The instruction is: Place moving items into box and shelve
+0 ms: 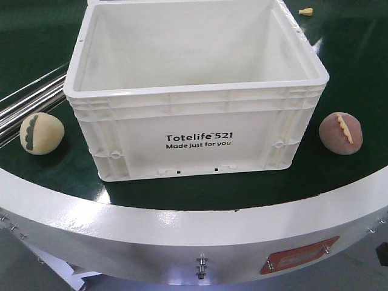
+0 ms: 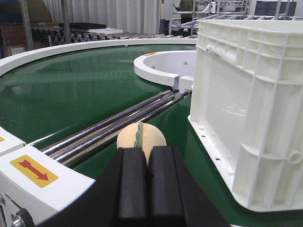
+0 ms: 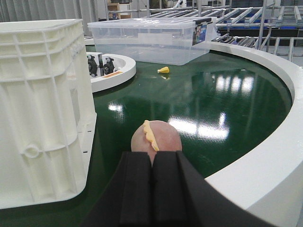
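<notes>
The white crate (image 1: 194,130) stands open-topped on the green belt (image 1: 54,176), between the two buns and touching neither. The cream bun (image 1: 41,133) lies to its left near steel rails (image 2: 109,125), and the pink bun (image 1: 341,133) lies to its right. A clear lidded bin (image 3: 151,40) and a small yellow scrap (image 3: 164,70) sit farther back. The left jaws are pressed together and hold nothing, close before the cream bun. The right jaws are the same before the pink bun. A white rim (image 1: 182,233) curves round the belt, with metal racks behind.

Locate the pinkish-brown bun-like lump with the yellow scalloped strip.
The lump sits on the green belt right of the white ribbed plastic crate, apart from it, in the front view; in the right wrist view, just ahead of the shut right hand.
</notes>
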### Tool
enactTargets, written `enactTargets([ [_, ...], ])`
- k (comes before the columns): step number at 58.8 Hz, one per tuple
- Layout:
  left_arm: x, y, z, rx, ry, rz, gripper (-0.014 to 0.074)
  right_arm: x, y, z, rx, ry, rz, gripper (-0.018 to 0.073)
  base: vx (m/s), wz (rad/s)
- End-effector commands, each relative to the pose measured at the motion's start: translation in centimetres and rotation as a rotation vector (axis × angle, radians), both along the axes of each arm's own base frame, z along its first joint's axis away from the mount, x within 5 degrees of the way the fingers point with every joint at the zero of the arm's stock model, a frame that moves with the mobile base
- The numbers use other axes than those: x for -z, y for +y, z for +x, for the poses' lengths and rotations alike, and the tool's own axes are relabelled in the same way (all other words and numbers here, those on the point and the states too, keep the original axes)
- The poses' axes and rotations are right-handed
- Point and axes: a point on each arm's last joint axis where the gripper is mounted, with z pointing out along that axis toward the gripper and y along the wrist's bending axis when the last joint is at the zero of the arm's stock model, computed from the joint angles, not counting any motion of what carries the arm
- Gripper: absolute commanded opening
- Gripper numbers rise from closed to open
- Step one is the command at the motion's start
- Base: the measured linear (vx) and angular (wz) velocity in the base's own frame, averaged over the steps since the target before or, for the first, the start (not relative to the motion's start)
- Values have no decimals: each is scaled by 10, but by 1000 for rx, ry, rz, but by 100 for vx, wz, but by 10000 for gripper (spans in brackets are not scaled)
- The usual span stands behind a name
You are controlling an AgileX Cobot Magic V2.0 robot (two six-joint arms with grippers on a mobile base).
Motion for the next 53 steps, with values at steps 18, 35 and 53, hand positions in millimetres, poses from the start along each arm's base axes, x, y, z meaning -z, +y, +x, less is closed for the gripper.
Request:
enactTargets([
  [18,-11,0,-2,-6,-103,-8,2,-5,0,1,3,-63,-10,-5,0,0],
  [35,-13,0,-2,-7,-127,-7,2,-5,0,1,3,-63,-10,-5,0,0],
  [53,-34,1,-6,-14,-326,-8,2,-14,-1,0,6,-181,128,-5,0,0],
])
